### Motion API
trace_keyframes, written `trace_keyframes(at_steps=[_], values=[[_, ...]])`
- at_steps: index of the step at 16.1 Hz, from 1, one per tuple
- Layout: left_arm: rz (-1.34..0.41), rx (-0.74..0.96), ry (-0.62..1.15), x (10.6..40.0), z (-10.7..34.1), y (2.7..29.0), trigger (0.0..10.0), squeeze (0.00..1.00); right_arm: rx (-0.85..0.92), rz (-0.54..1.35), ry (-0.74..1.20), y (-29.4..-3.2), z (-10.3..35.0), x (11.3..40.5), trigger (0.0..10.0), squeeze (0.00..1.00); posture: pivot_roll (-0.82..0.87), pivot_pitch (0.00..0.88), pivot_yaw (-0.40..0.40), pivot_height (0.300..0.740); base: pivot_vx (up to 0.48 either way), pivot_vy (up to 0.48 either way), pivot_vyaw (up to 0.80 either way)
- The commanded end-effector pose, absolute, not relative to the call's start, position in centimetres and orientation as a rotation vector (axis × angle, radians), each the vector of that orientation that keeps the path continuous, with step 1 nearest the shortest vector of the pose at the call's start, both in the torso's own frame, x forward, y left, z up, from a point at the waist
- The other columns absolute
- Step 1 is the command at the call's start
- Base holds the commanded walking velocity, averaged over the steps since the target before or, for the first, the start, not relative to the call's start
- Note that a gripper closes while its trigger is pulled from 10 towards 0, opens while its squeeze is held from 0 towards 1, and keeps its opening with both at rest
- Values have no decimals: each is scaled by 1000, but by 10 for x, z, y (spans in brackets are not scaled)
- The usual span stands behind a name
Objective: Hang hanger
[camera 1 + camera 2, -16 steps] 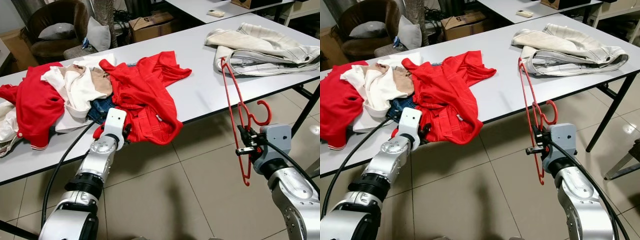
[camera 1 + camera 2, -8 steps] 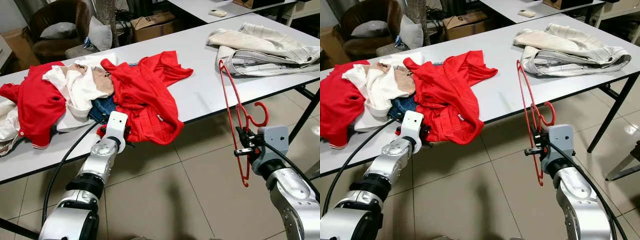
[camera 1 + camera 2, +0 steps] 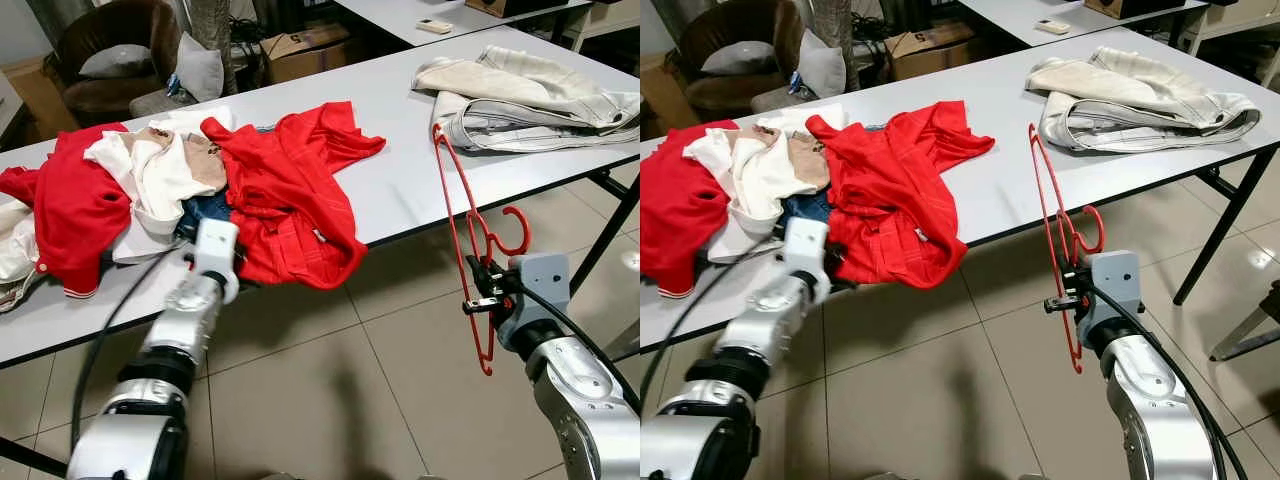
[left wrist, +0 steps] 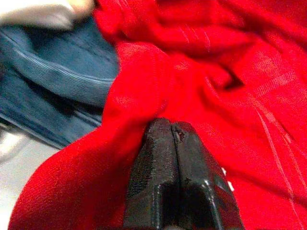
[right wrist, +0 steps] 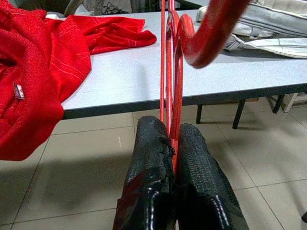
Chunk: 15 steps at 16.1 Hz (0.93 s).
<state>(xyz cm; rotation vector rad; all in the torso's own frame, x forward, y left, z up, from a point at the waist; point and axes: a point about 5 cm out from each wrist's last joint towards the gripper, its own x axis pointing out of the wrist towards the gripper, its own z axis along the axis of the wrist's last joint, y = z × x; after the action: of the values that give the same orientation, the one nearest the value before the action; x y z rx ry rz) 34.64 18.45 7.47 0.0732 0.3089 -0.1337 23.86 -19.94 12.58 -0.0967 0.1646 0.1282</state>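
My right tool point(image 3: 478, 290) grips the red hanger point(image 3: 463, 235) upright; left tool point(image 4: 175, 143), pinched closed, meets the red shirt point(image 3: 290, 190). Next, I move the left tool left.

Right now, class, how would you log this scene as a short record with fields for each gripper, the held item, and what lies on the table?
right gripper: jaws shut on the thin red plastic hanger, held upright past the table edge, above the tiled floor
left gripper: jaws shut, pressed against the red ribbed shirt at the table's near edge
table: long white table
left pile: red, white, beige and blue denim clothes
far right: folded cream striped garment
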Motion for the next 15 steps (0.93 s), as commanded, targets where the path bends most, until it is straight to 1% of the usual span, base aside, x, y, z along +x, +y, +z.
trace_keyframes(at_steps=[1, 2, 5, 7, 9, 10, 11, 12, 13, 14, 15], values=[[-105, 69, 247, 352, 90, 196, 0, 0, -94, 133, 145, -196, 129, 242, 10000, 0, -144, 0, 160, 740, 0, 0, 0], [-50, 77, 196, 356, 105, 214, 0, 0, -94, 126, 143, -198, 129, 242, 10000, 0, -142, 0, 160, 740, 0, 0, 0], [56, 88, 91, 361, 138, 248, 0, 0, -92, 120, 140, -199, 129, 243, 10000, 0, -138, 0, 160, 740, 0, 0, 0], [152, 114, 6, 363, 171, 279, 0, 0, -86, 115, 136, -200, 130, 245, 10000, 0, -129, 0, 157, 740, 0, 0, 0], [161, 137, 14, 363, 174, 285, 0, 0, -83, 118, 135, -199, 129, 246, 10000, 0, -121, 0, 155, 740, 0, 0, 0], [160, 172, 70, 362, 166, 286, 0, 0, -82, 123, 135, -197, 129, 247, 10000, 0, -121, 0, 155, 740, 0, 0, 0], [37, 205, 105, 362, 155, 268, 10000, 0, -82, 126, 135, -197, 129, 247, 10000, 0, -121, 0, 155, 740, 0, 0, 0], [-92, 162, 115, 362, 147, 246, 10000, 404, -81, 126, 135, -197, 128, 247, 10000, 0, -119, 0, 157, 740, 0, 0, 0], [-132, 134, 120, 362, 145, 238, 10000, 404, -81, 126, 135, -197, 128, 247, 10000, 0, -119, 0, 157, 740, 0, 0, 0], [-201, 95, 143, 361, 139, 225, 10000, 1000, -80, 126, 135, -196, 128, 247, 10000, 0, -120, 0, 159, 740, 0, 0, 0], [-340, 3, 226, 355, 122, 194, 10000, 1000, -81, 125, 133, -197, 129, 247, 10000, 0, -129, 0, 162, 740, 0, 0, 0]])
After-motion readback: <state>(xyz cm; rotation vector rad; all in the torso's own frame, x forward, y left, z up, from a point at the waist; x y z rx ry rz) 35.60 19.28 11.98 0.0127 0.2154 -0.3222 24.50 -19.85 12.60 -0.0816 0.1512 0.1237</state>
